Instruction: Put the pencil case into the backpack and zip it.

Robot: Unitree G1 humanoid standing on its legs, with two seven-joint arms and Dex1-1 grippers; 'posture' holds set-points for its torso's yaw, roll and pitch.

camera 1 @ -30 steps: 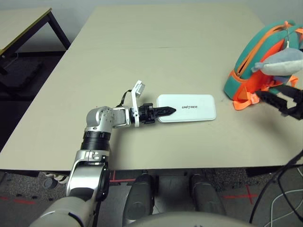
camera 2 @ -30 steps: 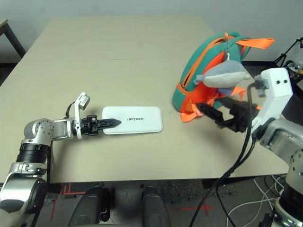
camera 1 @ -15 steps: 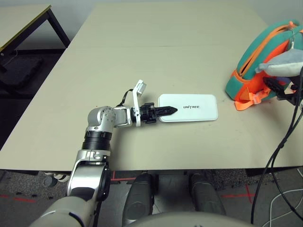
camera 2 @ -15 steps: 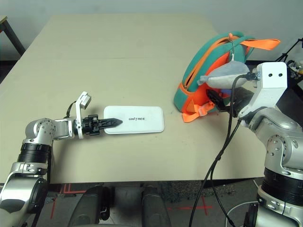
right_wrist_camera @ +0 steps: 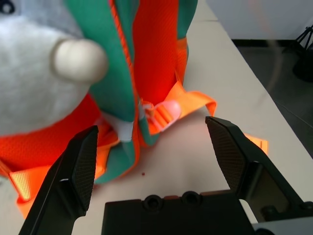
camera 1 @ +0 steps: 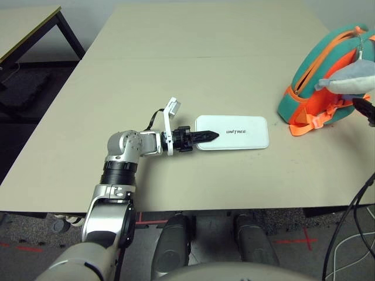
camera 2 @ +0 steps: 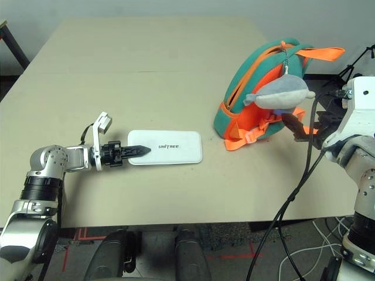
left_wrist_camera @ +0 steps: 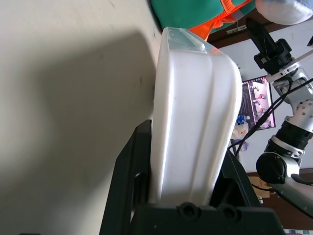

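Observation:
The white pencil case (camera 1: 237,132) with "UNITREE" lettering is held level just above the table (camera 1: 205,64), left of the backpack. My left gripper (camera 1: 203,137) is shut on the case's left end; in the left wrist view the case (left_wrist_camera: 193,112) sits clamped between both black fingers. The teal and orange backpack (camera 2: 249,82) stands upright at the right, with the grey plush shark (camera 2: 280,93) hanging on its front. My right gripper (camera 2: 297,126) hovers open just right of the backpack's lower front, holding nothing; its wrist view shows the orange straps (right_wrist_camera: 168,110) between the spread fingers (right_wrist_camera: 80,166).
A second table (camera 1: 26,26) stands off to the far left. Black cables (camera 2: 296,187) hang from my right arm past the table's front edge. A narrow strip of bare tabletop lies between the case and the backpack.
My right gripper has drawn back from the backpack's front toward the right. The left gripper and the pencil case have stayed in place.

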